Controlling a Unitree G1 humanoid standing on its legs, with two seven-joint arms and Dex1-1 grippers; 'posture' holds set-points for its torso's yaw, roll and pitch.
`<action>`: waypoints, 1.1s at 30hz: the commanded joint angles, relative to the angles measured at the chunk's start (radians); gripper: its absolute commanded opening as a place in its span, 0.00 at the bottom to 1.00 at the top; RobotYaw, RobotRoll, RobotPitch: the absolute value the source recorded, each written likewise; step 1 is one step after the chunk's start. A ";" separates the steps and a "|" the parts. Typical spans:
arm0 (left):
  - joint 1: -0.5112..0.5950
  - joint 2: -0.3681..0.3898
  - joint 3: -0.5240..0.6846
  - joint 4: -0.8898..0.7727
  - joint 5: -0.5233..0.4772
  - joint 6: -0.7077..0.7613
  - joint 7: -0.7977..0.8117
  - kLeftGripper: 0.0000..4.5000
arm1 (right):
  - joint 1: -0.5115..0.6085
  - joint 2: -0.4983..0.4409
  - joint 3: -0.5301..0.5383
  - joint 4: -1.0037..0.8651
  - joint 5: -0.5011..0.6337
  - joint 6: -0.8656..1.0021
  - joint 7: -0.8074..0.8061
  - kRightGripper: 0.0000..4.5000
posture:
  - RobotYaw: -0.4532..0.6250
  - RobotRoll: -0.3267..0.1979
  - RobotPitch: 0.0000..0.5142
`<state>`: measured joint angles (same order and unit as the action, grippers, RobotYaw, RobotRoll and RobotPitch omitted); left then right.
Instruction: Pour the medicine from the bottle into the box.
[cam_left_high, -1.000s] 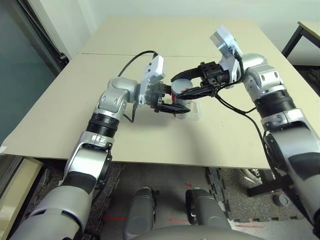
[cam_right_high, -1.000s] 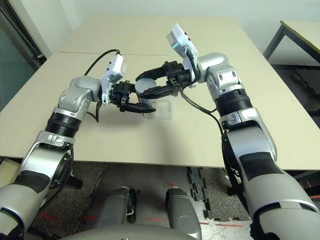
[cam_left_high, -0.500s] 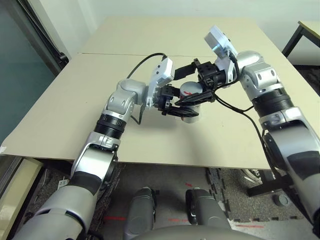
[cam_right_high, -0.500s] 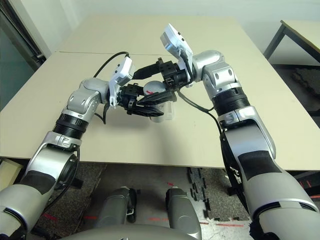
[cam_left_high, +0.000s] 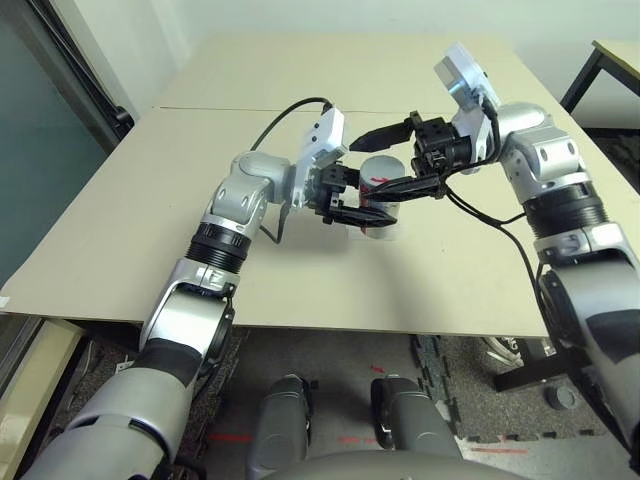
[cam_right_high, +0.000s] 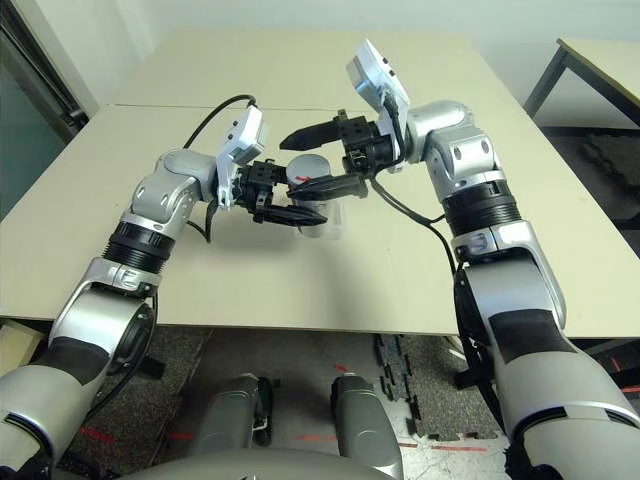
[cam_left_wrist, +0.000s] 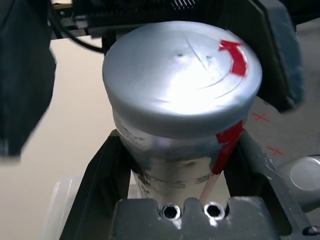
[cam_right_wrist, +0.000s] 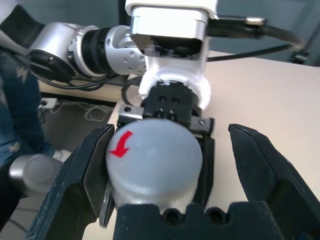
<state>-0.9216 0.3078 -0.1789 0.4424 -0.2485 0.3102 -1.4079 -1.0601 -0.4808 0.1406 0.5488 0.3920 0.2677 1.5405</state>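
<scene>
Tabletop (cam_left_high: 120, 230) of pale board carries the work, and the clear box (cam_right_high: 322, 224) is taken as the landmark on it. Just above the box, the bottle (cam_left_high: 378, 181) is held by its body in the left gripper (cam_left_high: 352, 205), the fingers clamped on both sides, with the grey cap (cam_left_wrist: 180, 85) still on and facing the right gripper (cam_left_high: 398, 158). The right gripper is spread wide around the cap, one finger touching its rim and the other apart from it. The bottle is judged light, rigid and smooth, so slipping is likely; the cap is best taken across its rim and turned as its red arrow (cam_right_wrist: 120, 145) directs. The medicine is presumably inside and cannot be seen. A black cable (cam_left_high: 285, 112) arches beyond the box over the left arm, and nothing is seen blocking the pour.
</scene>
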 joint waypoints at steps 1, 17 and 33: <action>0.028 0.011 -0.003 -0.066 -0.031 0.019 -0.009 0.63 | 0.012 -0.040 -0.052 0.034 -0.027 -0.011 -0.069 1.00 | 0.41 0.62 0.14; 0.071 0.045 0.041 -0.106 -0.055 0.057 0.081 0.63 | 0.095 -0.130 -0.124 -0.019 -0.026 0.060 -0.134 1.00 | 0.42 0.62 0.13; -0.030 0.038 0.048 0.185 -0.008 -0.125 0.094 0.63 | 0.193 -0.098 -0.112 -0.366 -0.004 0.274 -0.383 1.00 | 0.40 0.62 0.15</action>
<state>-0.9334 0.3497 -0.1273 0.6035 -0.2730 0.2070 -1.3111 -0.8690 -0.5837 0.0256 0.2042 0.3985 0.5322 1.1945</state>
